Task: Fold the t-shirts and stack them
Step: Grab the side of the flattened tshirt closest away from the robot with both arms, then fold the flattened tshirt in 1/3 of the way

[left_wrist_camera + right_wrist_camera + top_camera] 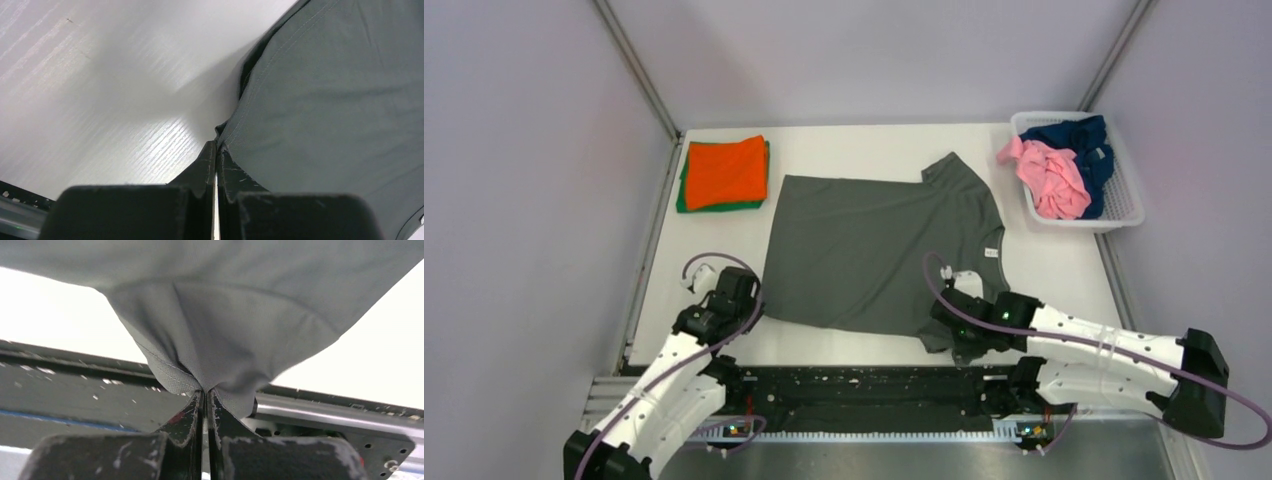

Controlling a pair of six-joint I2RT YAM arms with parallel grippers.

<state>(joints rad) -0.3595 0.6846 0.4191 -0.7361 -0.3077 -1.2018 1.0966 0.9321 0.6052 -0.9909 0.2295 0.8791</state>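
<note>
A dark grey t-shirt (874,245) lies spread flat in the middle of the table, its white neck label (992,252) at the right. My left gripper (746,296) is shut on its near left hem corner (222,137). My right gripper (952,335) is shut on the near right sleeve (210,350), which is lifted and bunched over the table's front edge. A folded orange t-shirt (725,170) lies on a folded green one (686,195) at the far left. Pink (1052,178) and navy (1084,140) t-shirts sit crumpled in the basket.
A white lattice basket (1126,205) stands at the far right corner. The black rail (864,390) of the arm bases runs along the near table edge. Grey walls with metal posts close in the back and sides.
</note>
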